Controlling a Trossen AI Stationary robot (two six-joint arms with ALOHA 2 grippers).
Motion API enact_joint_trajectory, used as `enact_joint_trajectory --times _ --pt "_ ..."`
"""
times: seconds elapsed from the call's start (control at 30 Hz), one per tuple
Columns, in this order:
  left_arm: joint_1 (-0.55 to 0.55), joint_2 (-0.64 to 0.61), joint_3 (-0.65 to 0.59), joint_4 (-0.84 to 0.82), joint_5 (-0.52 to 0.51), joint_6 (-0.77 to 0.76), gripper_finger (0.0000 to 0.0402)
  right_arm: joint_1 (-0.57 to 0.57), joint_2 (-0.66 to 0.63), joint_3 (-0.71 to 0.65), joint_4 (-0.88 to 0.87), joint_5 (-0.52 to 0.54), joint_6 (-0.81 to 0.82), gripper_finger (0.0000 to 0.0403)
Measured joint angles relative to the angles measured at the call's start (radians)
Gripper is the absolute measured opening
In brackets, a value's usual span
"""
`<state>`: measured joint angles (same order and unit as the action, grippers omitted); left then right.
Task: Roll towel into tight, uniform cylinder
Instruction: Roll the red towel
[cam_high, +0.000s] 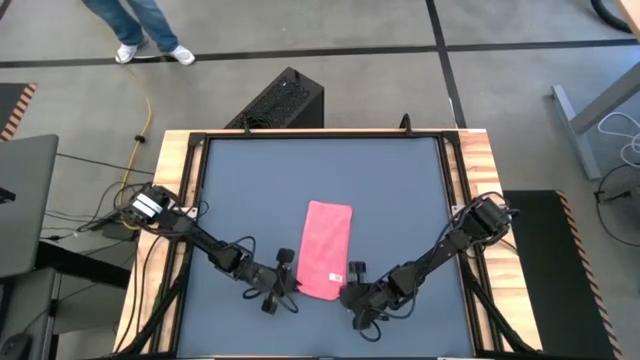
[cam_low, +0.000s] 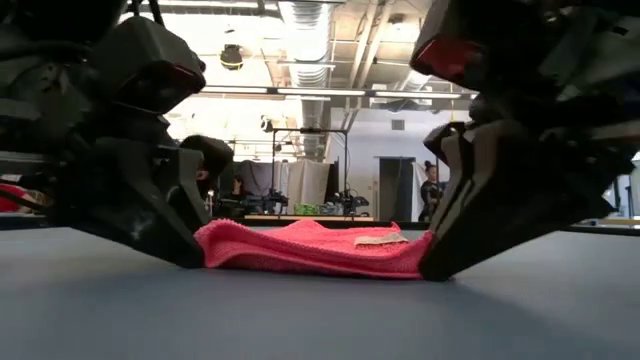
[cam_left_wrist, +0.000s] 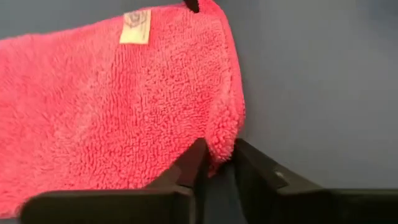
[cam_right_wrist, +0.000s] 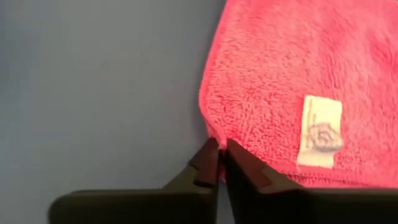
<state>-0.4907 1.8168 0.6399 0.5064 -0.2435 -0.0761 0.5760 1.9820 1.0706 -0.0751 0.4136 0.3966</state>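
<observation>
From above, a pink towel (cam_high: 326, 249) is lying flat near the front middle of the dark grey table (cam_high: 240, 180), with the left gripper (cam_high: 288, 283) and right gripper (cam_high: 347, 291) meeting its two near corners. At table height, both are pressing down at the towel's ends. In the wrist views, each gripper is pinching a corner of the cloth, the white tag (cam_right_wrist: 320, 131) lying by the right one.

No legible text appeared in any view. The towel (cam_right_wrist: 298, 74) carried a small white tag (cam_right_wrist: 319, 131) near one corner, printed with faint grey marks too blurred to read; the same tag (cam_left_wrist: 135, 27) showed in the left wrist view, its printing likewise unreadable.
</observation>
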Motion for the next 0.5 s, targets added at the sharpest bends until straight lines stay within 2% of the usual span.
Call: enact_joint_trajectory --times 0.1,0.33,0.5 --pt "0.017 0.000 0.000 0.001 0.087 -0.050 0.0009 0.002 0.000 0.000 -0.002 -0.041 0.131 0.0014" --pt "0.060 0.000 0.000 0.004 0.319 -0.247 0.0001 0.029 -0.017 -0.002 0.002 -0.053 0.479 0.0027" --pt "0.071 0.001 0.000 0.003 0.369 -0.377 0.0000 0.040 -0.031 -0.002 0.003 -0.055 0.705 0.0017"
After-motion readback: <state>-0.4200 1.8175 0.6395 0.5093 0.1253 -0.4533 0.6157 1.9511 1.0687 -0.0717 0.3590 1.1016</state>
